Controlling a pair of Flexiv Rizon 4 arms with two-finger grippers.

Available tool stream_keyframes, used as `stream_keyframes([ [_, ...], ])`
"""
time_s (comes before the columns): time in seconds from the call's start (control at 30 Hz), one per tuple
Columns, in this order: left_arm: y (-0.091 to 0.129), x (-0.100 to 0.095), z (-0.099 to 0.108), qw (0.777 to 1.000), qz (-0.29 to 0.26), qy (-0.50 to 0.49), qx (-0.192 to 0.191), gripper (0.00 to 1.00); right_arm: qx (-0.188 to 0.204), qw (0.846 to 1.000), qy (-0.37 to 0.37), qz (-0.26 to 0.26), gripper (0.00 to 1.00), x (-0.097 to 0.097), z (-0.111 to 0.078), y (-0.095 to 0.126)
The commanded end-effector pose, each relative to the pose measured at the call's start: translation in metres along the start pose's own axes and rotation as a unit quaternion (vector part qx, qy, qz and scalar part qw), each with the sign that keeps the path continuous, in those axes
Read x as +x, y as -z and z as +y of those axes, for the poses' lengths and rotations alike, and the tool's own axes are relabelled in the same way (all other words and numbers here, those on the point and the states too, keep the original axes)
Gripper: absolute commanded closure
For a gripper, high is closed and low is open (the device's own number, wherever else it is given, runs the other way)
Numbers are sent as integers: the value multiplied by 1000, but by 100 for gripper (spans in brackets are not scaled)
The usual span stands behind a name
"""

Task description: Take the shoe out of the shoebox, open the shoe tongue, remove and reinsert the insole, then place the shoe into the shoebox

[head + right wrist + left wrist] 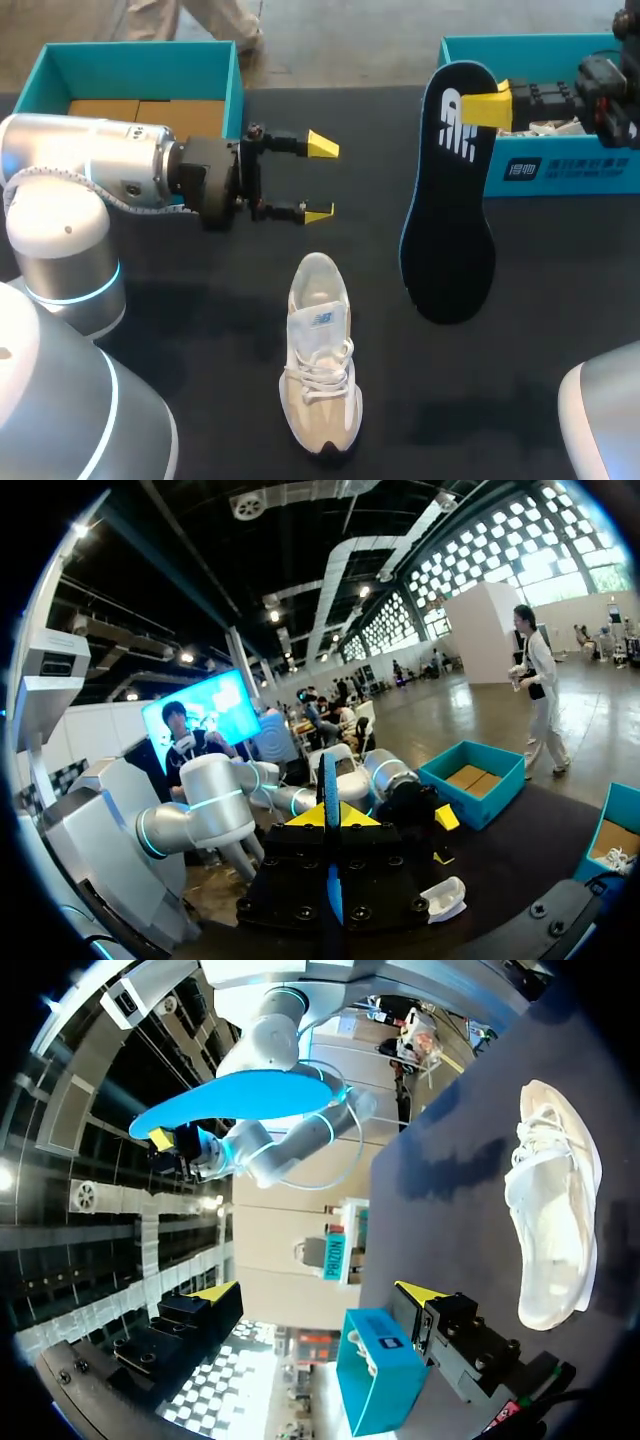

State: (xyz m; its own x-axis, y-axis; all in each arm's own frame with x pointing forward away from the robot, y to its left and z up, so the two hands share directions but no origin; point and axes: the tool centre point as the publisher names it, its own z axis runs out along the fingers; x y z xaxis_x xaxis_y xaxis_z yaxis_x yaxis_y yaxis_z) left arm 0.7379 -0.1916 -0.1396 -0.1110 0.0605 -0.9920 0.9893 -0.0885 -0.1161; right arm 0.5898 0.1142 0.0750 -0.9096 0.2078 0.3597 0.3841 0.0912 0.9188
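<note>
Insole [450, 200] out, shoe [322, 355] waiting.
The right claw [497, 105] pinches the insole upper right, hanging down on end, with the shoe at lower centre; left claw [322, 180], spread wide, hangs nearer the shoe.

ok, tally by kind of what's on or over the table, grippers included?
shoeboxes: 2 (left shoebox, right shoebox)
shoes: 2 (one on the table, one in the right shoebox)
insole: 1
grippers: 2 (left gripper, right gripper)
total: 7
</note>
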Motion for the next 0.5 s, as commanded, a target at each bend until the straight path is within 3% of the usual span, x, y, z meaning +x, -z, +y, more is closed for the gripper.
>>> stream_keyframes([
  [0.03,-1,1,0,1000,-1,-1,-1,0,5,999,-38,27,100,-34,14,2],
  [0.5,-1,1,0,1000,-1,-1,-1,0,43,987,-143,58,100,-109,34,8],
])
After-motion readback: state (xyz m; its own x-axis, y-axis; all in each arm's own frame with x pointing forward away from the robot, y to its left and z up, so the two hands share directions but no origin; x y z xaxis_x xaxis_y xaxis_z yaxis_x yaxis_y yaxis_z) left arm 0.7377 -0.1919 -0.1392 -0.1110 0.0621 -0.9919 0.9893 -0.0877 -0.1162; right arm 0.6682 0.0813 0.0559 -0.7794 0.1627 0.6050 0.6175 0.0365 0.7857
